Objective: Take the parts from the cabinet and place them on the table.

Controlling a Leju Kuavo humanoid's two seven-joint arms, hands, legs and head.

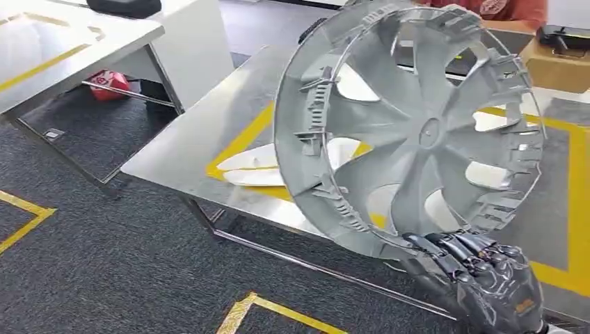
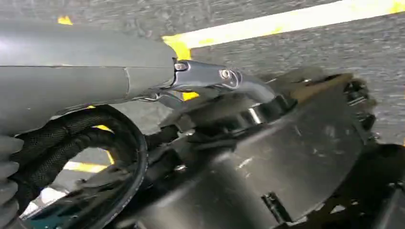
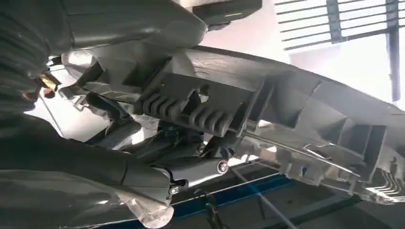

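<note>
Steel counter (image 1: 188,149) with yellow tape markings; white parts (image 1: 254,165) lie on it. Grey wheel cover (image 1: 410,125) stands tilted above the counter's near edge. Right hand (image 1: 487,278) grips its lower rim. Left hand's (image 2: 9,181) state cannot be determined.

Ahead of you stands a steel bench (image 1: 181,142) with a yellow taped rectangle (image 1: 245,136) marked on its top, and white flat pieces (image 1: 254,167) lie on that tape near the bench's front edge. A brown box (image 1: 556,66) sits at its far right corner. The bench stands on dark carpeted floor (image 1: 104,257) crossed by yellow lines (image 1: 278,309).
</note>
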